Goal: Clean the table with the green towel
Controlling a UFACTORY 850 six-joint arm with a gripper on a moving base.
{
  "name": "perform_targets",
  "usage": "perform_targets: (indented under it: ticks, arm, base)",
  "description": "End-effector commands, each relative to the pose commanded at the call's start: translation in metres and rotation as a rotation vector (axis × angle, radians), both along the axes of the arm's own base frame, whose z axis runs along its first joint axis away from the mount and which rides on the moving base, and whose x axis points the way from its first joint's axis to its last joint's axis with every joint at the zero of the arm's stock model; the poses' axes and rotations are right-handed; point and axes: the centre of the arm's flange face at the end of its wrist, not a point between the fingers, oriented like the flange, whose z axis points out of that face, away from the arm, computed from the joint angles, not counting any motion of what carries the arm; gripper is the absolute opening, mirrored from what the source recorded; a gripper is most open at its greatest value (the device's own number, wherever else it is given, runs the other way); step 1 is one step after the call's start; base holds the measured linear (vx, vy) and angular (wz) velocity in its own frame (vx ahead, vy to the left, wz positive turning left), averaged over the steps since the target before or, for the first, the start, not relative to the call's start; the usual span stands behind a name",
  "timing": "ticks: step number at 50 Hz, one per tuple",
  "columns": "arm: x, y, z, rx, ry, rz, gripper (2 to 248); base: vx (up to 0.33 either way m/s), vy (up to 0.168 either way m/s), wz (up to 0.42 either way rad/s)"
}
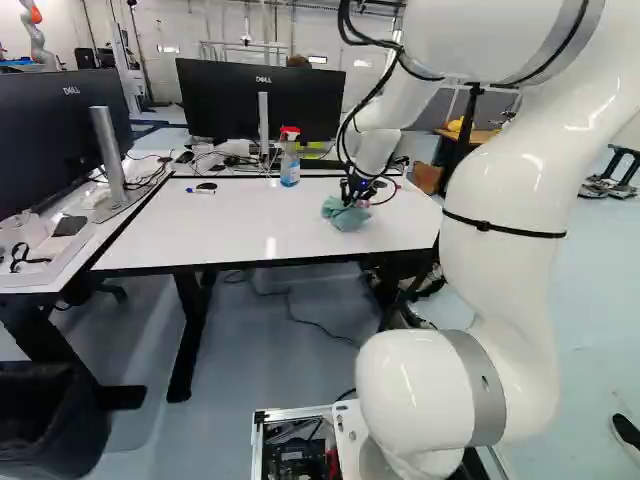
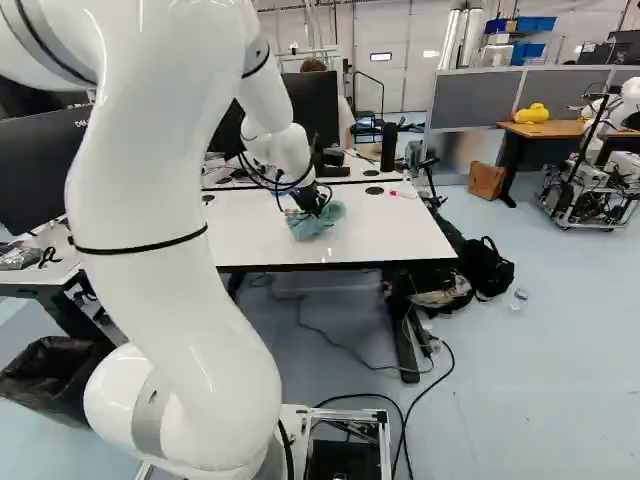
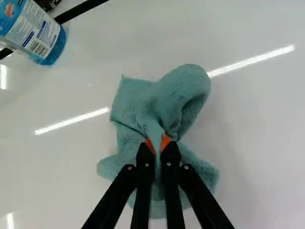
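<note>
My gripper (image 1: 355, 192) is low over the white table (image 1: 270, 225), on the right half of its top in the left base view. The green towel (image 1: 345, 214) lies bunched on the tabletop beneath it. In the wrist view the gripper (image 3: 157, 145) is shut on a pinched fold of the towel (image 3: 183, 90), an orange pad on either side of the cloth. The rest of the towel spreads around and under the fingers, touching the table.
A spray bottle (image 1: 290, 160) with a red top stands at the table's far side, near a marker (image 1: 200, 190). Monitors (image 1: 262, 98) rise behind and to the left. Another marker (image 2: 403, 194) lies toward the right. Another robot (image 2: 600, 150) stands farther off.
</note>
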Motion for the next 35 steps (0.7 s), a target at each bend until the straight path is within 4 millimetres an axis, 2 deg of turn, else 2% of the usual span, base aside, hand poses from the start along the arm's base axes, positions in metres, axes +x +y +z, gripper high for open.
perform_targets:
  ticks: [20,35]
  arm:
    - [-0.034,0.018,0.001,0.001,0.014,0.032,30]
    - [-0.063,0.023,0.001,0.001,0.024,0.039,30]
  base:
    - [0.000,0.000,0.000]
    - [0.000,0.000,0.000]
